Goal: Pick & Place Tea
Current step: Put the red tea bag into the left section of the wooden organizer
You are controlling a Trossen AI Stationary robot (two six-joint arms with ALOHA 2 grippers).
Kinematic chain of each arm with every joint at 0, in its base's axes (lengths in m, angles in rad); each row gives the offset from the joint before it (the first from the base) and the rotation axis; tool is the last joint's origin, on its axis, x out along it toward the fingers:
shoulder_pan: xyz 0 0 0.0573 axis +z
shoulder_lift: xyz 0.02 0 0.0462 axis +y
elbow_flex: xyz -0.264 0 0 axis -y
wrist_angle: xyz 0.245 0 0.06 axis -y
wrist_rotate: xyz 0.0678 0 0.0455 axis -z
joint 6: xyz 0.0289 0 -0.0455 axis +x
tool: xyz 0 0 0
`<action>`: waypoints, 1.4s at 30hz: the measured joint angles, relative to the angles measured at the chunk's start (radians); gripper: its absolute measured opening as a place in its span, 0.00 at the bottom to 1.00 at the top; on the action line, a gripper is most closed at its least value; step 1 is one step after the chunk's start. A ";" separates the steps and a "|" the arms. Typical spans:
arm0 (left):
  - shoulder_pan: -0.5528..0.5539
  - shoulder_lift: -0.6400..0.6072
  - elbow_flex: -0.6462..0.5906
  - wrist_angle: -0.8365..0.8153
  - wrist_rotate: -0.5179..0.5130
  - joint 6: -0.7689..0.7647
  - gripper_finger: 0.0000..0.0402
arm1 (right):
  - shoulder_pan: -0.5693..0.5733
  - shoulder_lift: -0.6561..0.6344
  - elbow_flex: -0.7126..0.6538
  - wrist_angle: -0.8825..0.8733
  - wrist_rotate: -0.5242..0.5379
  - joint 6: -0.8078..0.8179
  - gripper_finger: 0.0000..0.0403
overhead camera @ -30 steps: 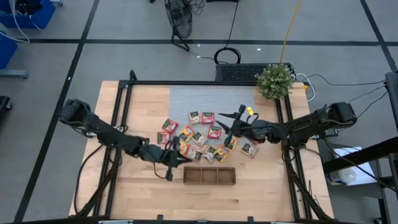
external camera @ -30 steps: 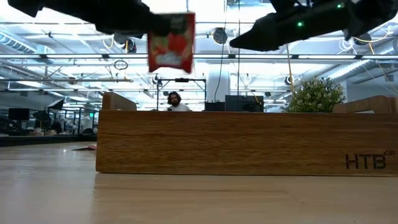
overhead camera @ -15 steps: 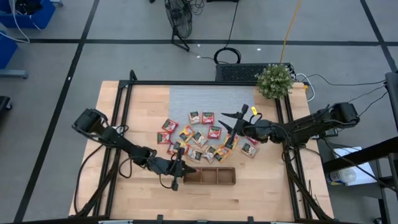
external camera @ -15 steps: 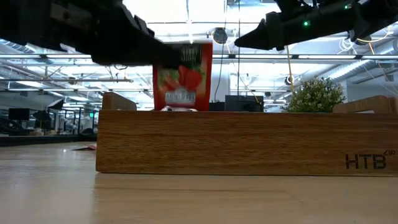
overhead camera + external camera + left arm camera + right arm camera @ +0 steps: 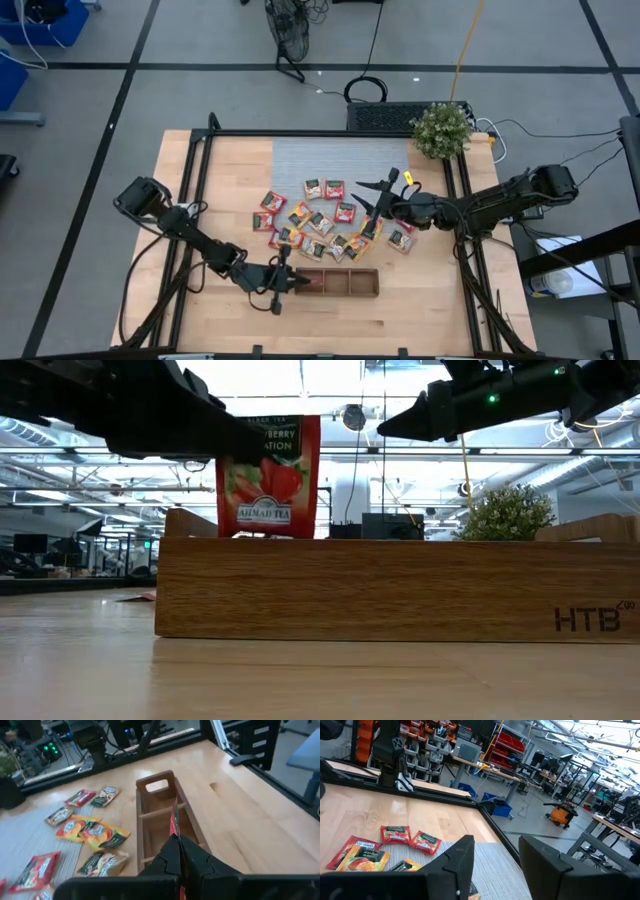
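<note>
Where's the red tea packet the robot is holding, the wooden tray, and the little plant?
red tea packet point(image 5: 268, 475), low view, its strawberry picture
wooden tray point(image 5: 350, 283), high view, its middle compartment
plant point(image 5: 442, 129), high view, its leaves

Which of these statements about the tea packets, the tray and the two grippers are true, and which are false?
1. The left gripper holds a red tea packet over the wooden tray. True.
2. The right gripper is shut on a packet. False: it is open and holds nothing.
3. The packet is over the tray's left end compartment. True.
4. All loose packets lie inside the tray. False: they lie on the table beyond it.
5. A potted plant stands at the table's far right corner. True.
</note>
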 joint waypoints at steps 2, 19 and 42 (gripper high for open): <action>0.004 0.000 0.000 -0.014 -0.014 -0.014 0.00 | 0.000 0.000 0.000 0.000 0.000 0.000 0.36; 0.071 0.000 0.000 -0.150 0.003 -0.093 0.02 | 0.000 0.000 0.000 -0.001 0.000 -0.001 0.36; 0.071 0.000 0.000 -0.103 -0.006 -0.097 0.25 | 0.000 0.000 0.000 -0.032 0.000 -0.010 0.36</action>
